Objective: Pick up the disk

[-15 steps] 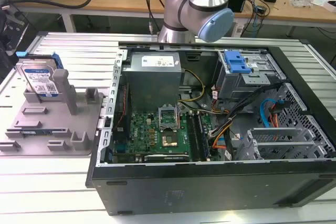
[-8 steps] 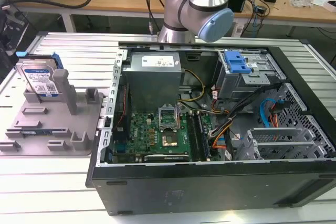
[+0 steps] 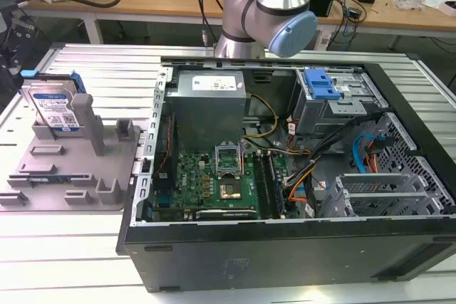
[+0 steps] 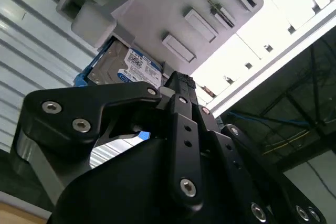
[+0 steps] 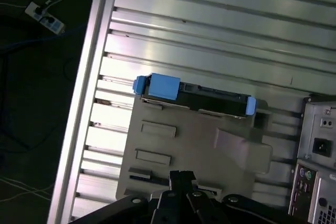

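Disk (image 3: 55, 108) upright in grey fixture (image 3: 114, 176), at exterior view's left of open computer case (image 3: 285, 258). Gripper (image 5: 181, 174) over fixture, closed on nothing, apart from disk.

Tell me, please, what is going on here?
A robot arm is working on picking up the disk. The disk stands on edge in a grey fixture, at the exterior view's left of an open computer case. In the first wrist view the gripper is above the fixture, apart from the disk, which is not yet picked up.
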